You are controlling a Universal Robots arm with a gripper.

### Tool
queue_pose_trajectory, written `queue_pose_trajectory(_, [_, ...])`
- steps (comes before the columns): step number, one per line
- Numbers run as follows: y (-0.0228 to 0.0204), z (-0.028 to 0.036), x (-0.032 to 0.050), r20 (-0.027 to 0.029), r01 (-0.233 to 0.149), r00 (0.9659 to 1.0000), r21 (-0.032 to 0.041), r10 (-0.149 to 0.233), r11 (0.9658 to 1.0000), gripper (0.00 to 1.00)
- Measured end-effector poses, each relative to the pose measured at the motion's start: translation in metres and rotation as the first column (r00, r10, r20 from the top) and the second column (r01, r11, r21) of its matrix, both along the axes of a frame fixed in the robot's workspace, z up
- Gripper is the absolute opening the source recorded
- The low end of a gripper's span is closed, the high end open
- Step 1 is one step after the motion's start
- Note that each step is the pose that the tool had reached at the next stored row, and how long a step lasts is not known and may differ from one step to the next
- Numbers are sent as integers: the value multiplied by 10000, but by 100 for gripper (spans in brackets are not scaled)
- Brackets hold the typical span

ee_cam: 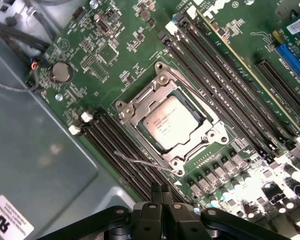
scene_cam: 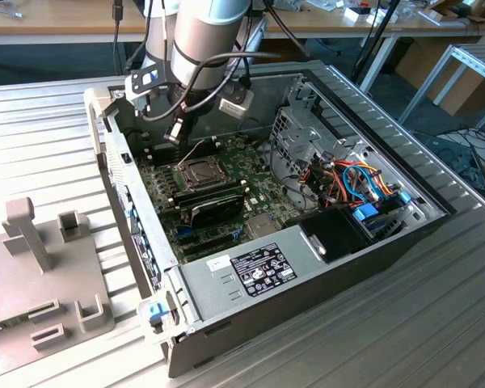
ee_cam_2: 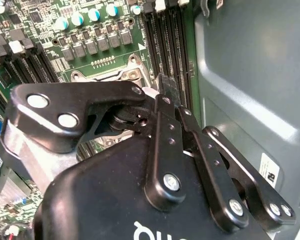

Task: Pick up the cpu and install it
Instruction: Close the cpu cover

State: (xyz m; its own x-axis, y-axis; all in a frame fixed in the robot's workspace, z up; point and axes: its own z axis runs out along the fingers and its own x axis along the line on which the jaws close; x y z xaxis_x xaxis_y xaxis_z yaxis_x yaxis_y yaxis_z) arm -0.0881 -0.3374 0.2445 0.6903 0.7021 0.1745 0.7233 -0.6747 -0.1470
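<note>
Within the socket frame [ee_cam: 133, 111] sits the cpu [ee_cam: 170, 124]; fingers [ee_cam: 156, 196], together and empty, hide the memory slots' [ee_cam: 121, 146] ends.

Dull silver-grey cpu [ee_cam: 167, 124], green motherboard [ee_cam: 115, 55], black pincer [ee_cam: 162, 193], perhaps blue cables [scene_cam: 362, 179]

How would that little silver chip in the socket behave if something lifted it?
The cpu looks flat and metal-topped, so likely stiff and light. Its smooth top may be slippery. Lying flat inside the socket frame, it should not roll or tip.
</note>
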Motion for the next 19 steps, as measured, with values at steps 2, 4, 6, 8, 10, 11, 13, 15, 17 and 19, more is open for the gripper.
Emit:
queue_pose_trajectory(2, [1,-5,12,4,119,9999,-13,-119,9999,11])
queue_pose_trajectory(4, [0,-6,34,2,149,9999,-24,-149,9999,11])
queue_pose_trajectory(6, [0,-7,58,2,156,9999,-36,-156,9999,11])
queue_pose_trajectory(8, [0,-9,86,1,162,9999,-44,-162,9999,11])
queue_pose_trajectory(10, [0,-15,132,2,164,9999,-42,-164,9999,11])
queue_pose_trajectory(11, [0,-23,168,2,165,9999,-42,-165,9999,11])
queue_pose_trajectory(13, [0,-26,184,2,165,9999,-50,-165,9999,11])
queue_pose_trajectory(15, [0,-28,190,-2,166,9999,-130,-166,9998,11])
queue_pose_trajectory(17, [0,-35,193,-1,165,9999,-175,-166,9997,11])
queue_pose_trajectory(19, [0,-48,198,-1,165,9999,-193,-165,9997,11])
